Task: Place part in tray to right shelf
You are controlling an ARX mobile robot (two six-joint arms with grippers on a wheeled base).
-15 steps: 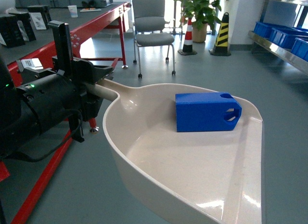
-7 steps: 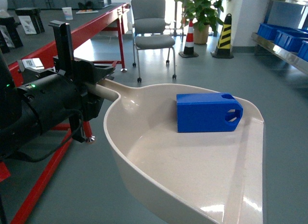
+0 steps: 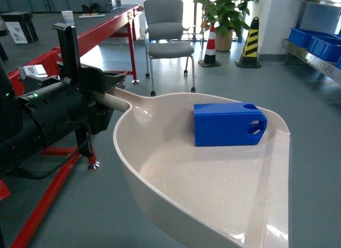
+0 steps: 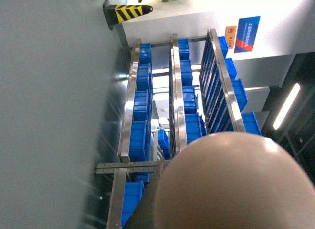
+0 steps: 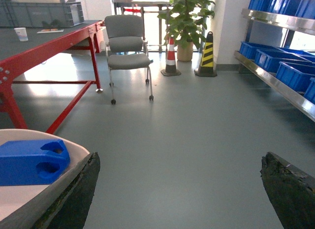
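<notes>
Head: part (image 3: 229, 124) right of left pincer (image 3: 109, 90)

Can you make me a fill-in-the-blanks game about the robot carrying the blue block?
1. The small bright-blue plastic block lies inside the glossy ____ plastic scoop tray.
2. The left claw grips the tray by its ____.
3. The right claw is ____ and holds nothing.
4. The grey office ____ stands beside the red-framed table.

Missing words: cream; handle; open; chair
</notes>
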